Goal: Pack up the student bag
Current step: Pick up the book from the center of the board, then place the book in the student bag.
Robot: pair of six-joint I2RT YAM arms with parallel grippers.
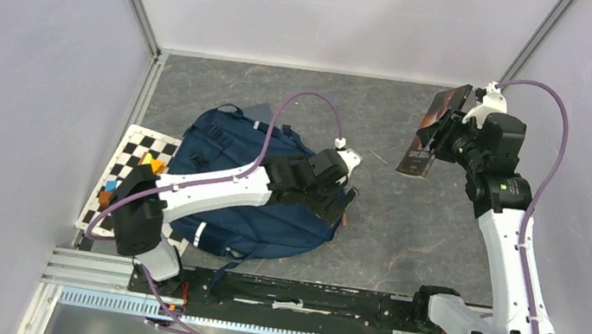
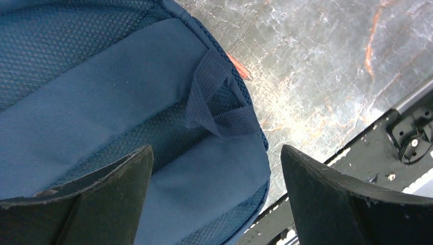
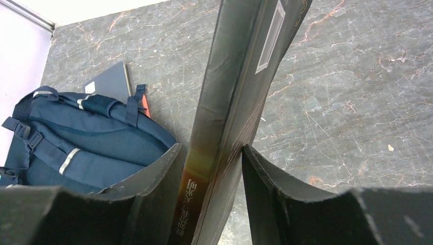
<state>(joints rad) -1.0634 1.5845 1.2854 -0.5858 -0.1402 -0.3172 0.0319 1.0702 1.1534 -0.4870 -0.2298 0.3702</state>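
The navy-blue student bag (image 1: 231,167) lies flat on the grey table, left of centre. It covers about the left half of the left wrist view (image 2: 102,102) and shows at the lower left of the right wrist view (image 3: 92,143). My left gripper (image 1: 342,201) is open, low over the bag's right end near a small fabric loop (image 2: 217,97); nothing is between its fingers (image 2: 117,199). My right gripper (image 1: 446,140) is shut on a dark book (image 1: 433,134) and holds it in the air at the right rear; the book's spine (image 3: 224,127) runs between the fingers (image 3: 153,194).
A dark blue notebook (image 3: 110,81) lies on the table behind the bag. A checkerboard mat (image 1: 127,161) with small coloured blocks (image 1: 154,165) lies at the left. An orange item (image 2: 239,66) pokes out at the bag's edge. The black mounting rail (image 1: 301,294) runs along the near edge.
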